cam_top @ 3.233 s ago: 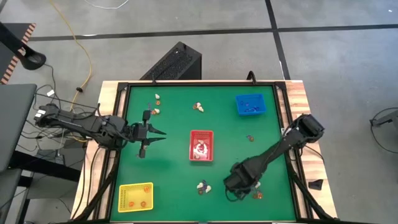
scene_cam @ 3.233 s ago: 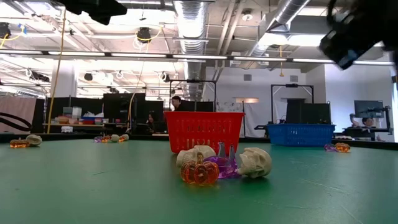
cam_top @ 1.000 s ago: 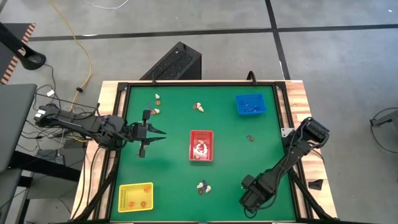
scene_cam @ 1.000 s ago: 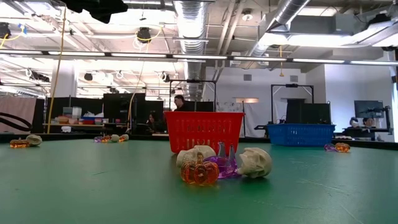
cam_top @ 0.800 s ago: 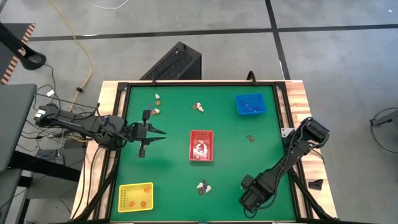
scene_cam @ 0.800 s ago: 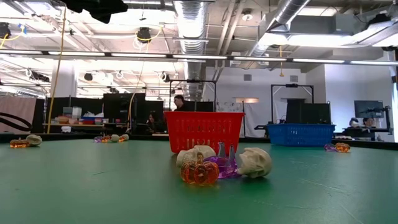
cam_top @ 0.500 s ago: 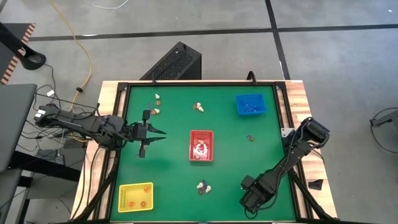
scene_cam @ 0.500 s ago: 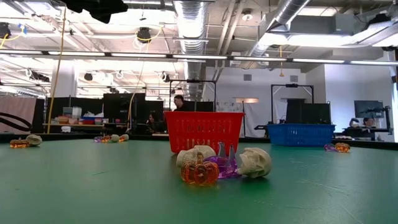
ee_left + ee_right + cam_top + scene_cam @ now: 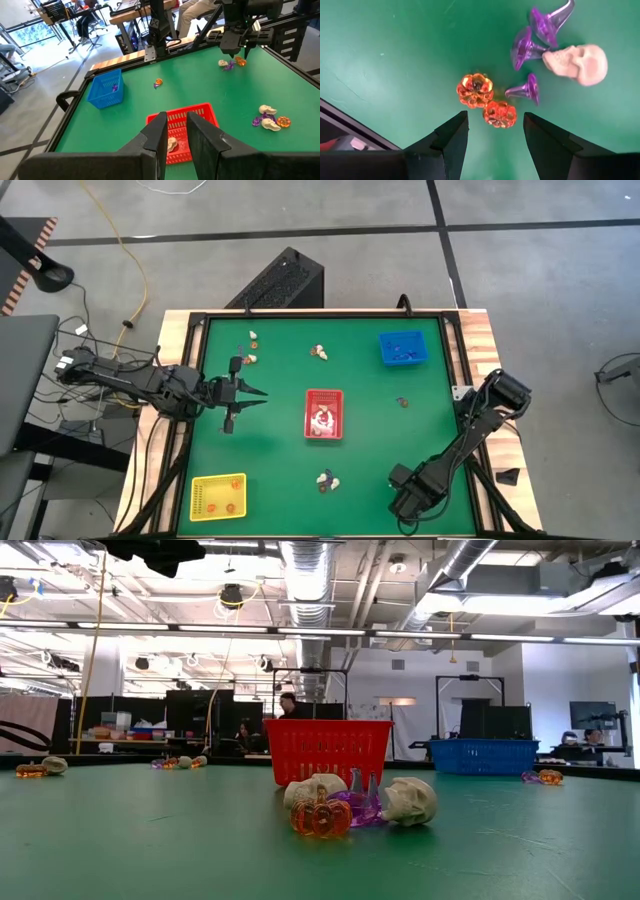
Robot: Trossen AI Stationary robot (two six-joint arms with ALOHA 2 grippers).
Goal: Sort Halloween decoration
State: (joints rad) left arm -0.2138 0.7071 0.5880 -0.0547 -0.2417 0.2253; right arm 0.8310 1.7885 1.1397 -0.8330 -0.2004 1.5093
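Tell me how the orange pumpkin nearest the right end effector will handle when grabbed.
The pumpkin looks like glossy hard plastic, so probably stiff, light and slippery. Its rounded lobes may let it roll or squirt out. The right end effector, open above it, may also nudge the second pumpkin.

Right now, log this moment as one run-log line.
right end effector: open, above two orange pumpkins | left end effector: waiting left of red tray, nothing between fingers | trinkets still scattered

On the green worktop (image 9: 150,840), an orange pumpkin (image 9: 321,817), purple trinket (image 9: 357,804) and two cream skulls (image 9: 411,800) cluster before the red tray (image 9: 328,748); a blue tray (image 9: 483,756) stands far right.
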